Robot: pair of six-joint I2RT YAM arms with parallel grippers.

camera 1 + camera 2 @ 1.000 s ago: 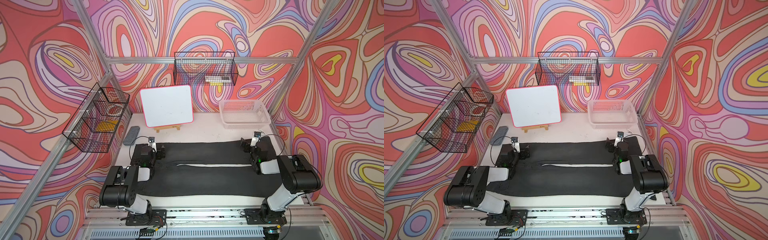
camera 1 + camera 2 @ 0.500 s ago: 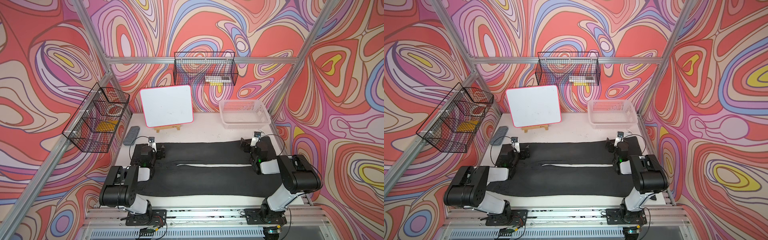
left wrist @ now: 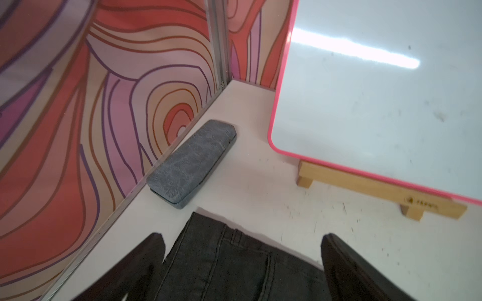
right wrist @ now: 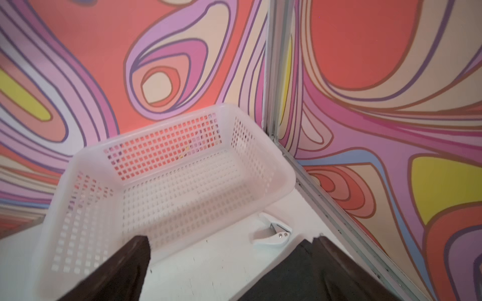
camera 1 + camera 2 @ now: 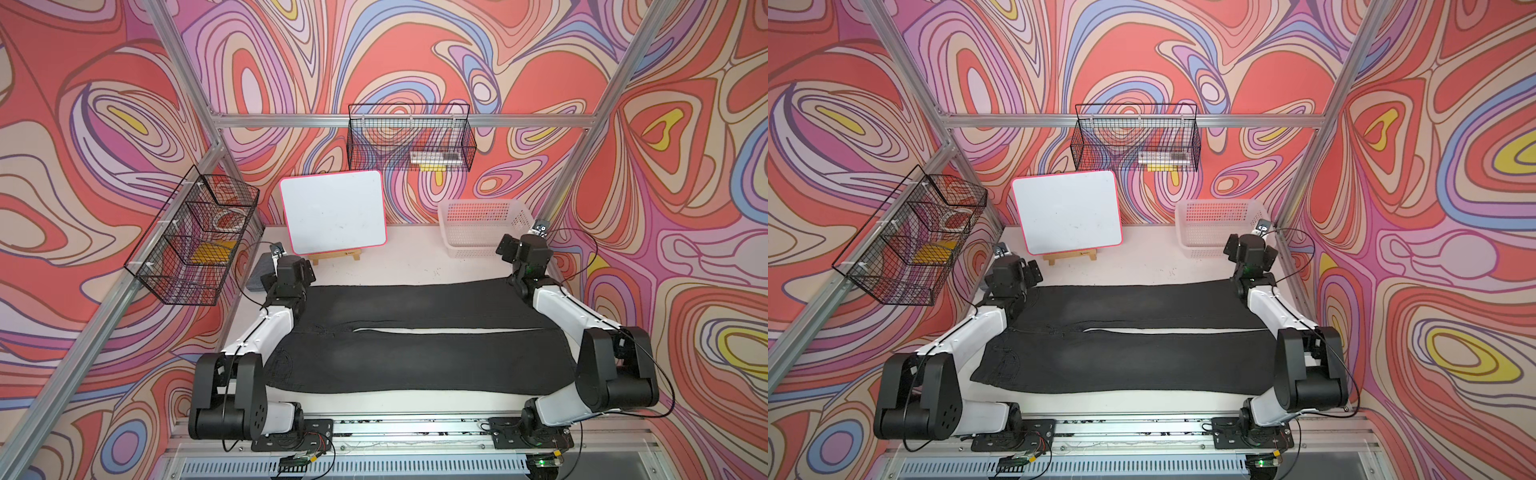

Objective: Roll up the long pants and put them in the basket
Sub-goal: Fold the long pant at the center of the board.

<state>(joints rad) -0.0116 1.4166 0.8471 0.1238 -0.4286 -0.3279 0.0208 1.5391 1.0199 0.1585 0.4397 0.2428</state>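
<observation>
Both wrists have risen off the cloth and drifted toward 12 o'clock over the last second; long pants (image 5: 415, 361) have not shifted; they lie flat across the middle of the table (image 5: 415, 266), waist at 9 o'clock, cuffs at 3 o'clock, legs side by side with a thin strip of table showing between them; no roll started, so I'd call this prep with flattening done; next move probably needs both grippers back down on the far edge, pinching waist corner and cuff together to fold the far leg toward 6 o'clock, or a start from one end; can't say which. left arm (image 5: 266, 332) runs up the 9 o'clock side, right arm (image 5: 565, 307) up the 3 o'clock side, elbows low, wrists raised over the far corners; whiteboard (image 5: 332, 212) on its stand at 12 o'clock; white basket (image 5: 482, 245) at 1 o'clock, just beyond the right wrist; grey eraser (image 3: 193, 161) at 10 o'clock against the wall, near the waistband corner but apart; left gripper (image 3: 242, 238) spread wide, waistband corner below between the fingers, nothing held; right gripper (image 4: 230, 238) equally wide, cuff beside one finger, nothing held.
</observation>
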